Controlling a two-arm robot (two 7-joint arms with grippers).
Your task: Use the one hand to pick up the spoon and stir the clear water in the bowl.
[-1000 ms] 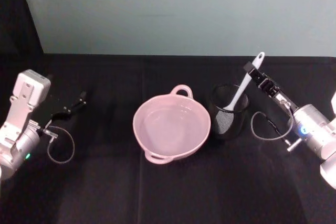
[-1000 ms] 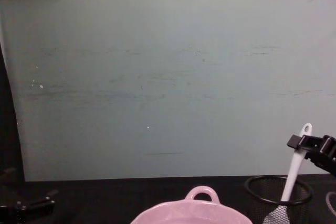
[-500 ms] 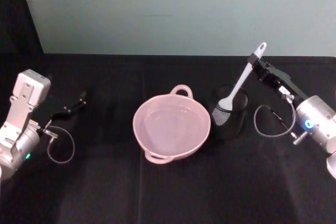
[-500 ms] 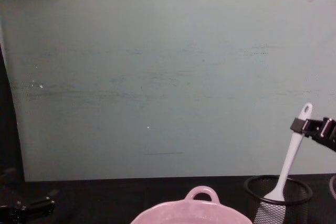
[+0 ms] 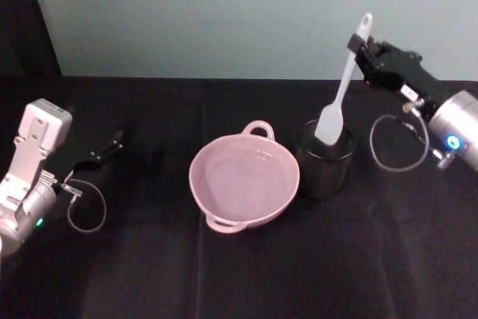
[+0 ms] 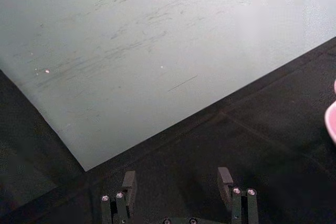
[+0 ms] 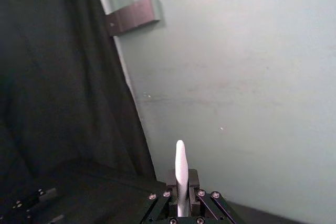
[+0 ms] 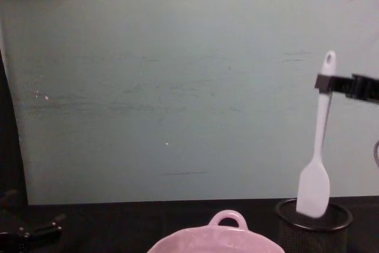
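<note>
- Bowl point(image 5: 193, 178) sits mid-bench point(image 5: 149, 267), with one loop handle on the near rim and one on the far rim.
- Water point(image 5: 243, 184) is inside the bowl, barely readable against the pink.
- Left claw point(image 5: 113, 140) is left of the bowl and well apart from it, low over the bench. The left wrist view shows its fingers point(image 6: 128, 182) spread.
- Mesh cup point(image 5: 325, 169) stands just right of the bowl, rims close. Can't tell if they touch.
- Spoon point(image 5: 340, 95) hangs right of the bowl, over the cup. It is near upright, blade down, hole end up. From the chest view the blade tip is level with the cup's mouth.
- Right claw point(image 5: 357, 48) is right of the bowl and well above it, pinching the spoon's handle just below the hole.
- Pale green wall point(image 5: 224, 20) stands behind the bowl at the far bench edge.
</note>
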